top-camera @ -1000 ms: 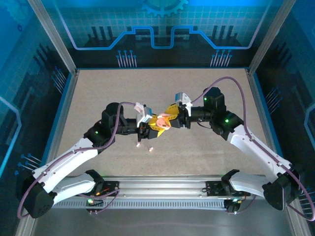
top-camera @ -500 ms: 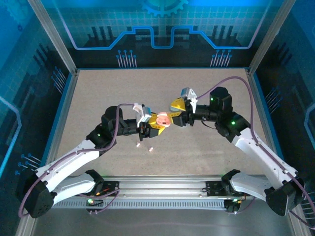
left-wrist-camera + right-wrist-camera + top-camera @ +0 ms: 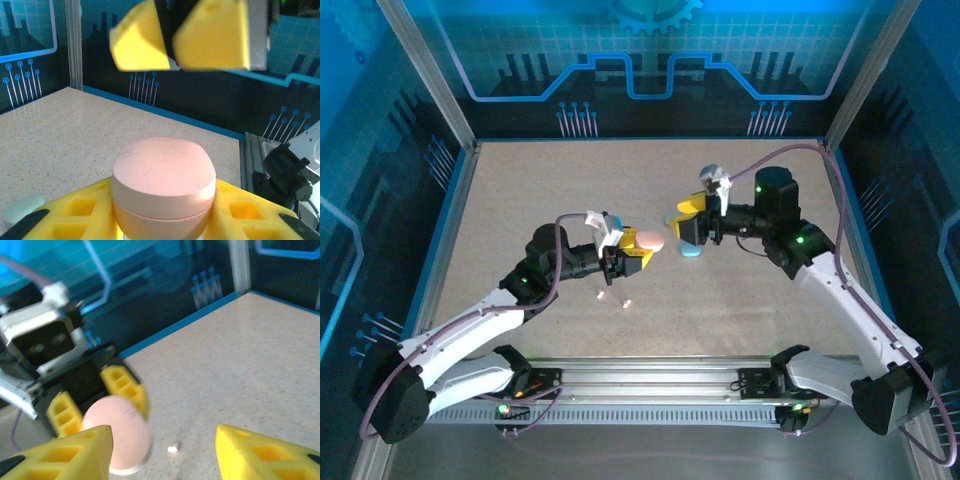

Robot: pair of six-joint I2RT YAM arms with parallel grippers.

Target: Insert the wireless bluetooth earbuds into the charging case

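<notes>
In left fingers (image 3: 70,212) pink charging case (image 3: 162,170) is held, lid shut. Just right of it, right fingers (image 3: 70,452) are spread wide, empty. Two earbuds (image 3: 602,294) are seen on worktop (image 3: 520,200), nearer.

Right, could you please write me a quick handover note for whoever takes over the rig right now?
The left gripper is shut on the pink charging case, which has its lid closed.
The right gripper is open and empty, facing the case without touching it.
Two pale earbuds lie on the table near the left gripper. A light blue piece lies under the right gripper.
Done: case gripped.
Left: open the case, then pick up and seat the earbuds.
</notes>
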